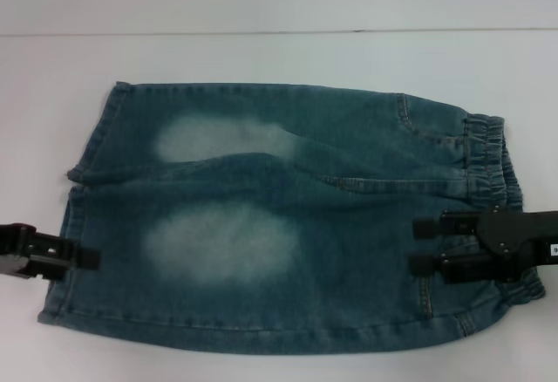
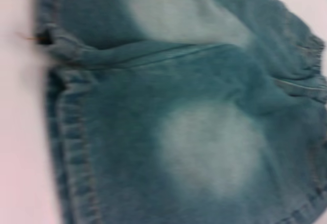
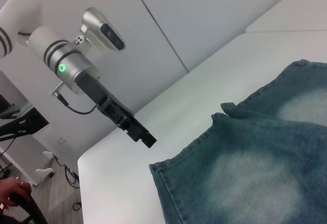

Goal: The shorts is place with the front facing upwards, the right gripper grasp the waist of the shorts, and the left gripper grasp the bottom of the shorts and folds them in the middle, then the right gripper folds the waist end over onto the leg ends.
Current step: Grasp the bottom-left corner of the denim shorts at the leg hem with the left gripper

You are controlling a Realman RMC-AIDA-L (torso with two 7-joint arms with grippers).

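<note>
The blue denim shorts [image 1: 288, 181] lie flat on the white table [image 1: 261, 51], front up. The puckered waist [image 1: 488, 160] is on the right and the hemmed leg ends [image 1: 80, 216] on the left. My right gripper [image 1: 425, 244] reaches in from the right over the near half of the waist, open, its two black fingers [image 1: 429, 226] spread above the denim. My left gripper [image 1: 87, 258] is at the near leg's hem; in the right wrist view this left gripper [image 3: 145, 138] hangs just off the hem [image 3: 204, 142]. The left wrist view shows the leg ends [image 2: 66, 147] and pale patches.
The table's corner and edge [image 3: 84, 162] show beyond the leg ends, with floor and a dark stand [image 3: 20, 121] past it. A wall seam [image 1: 261, 31] runs behind the table. Bare white surface surrounds the shorts on all sides.
</note>
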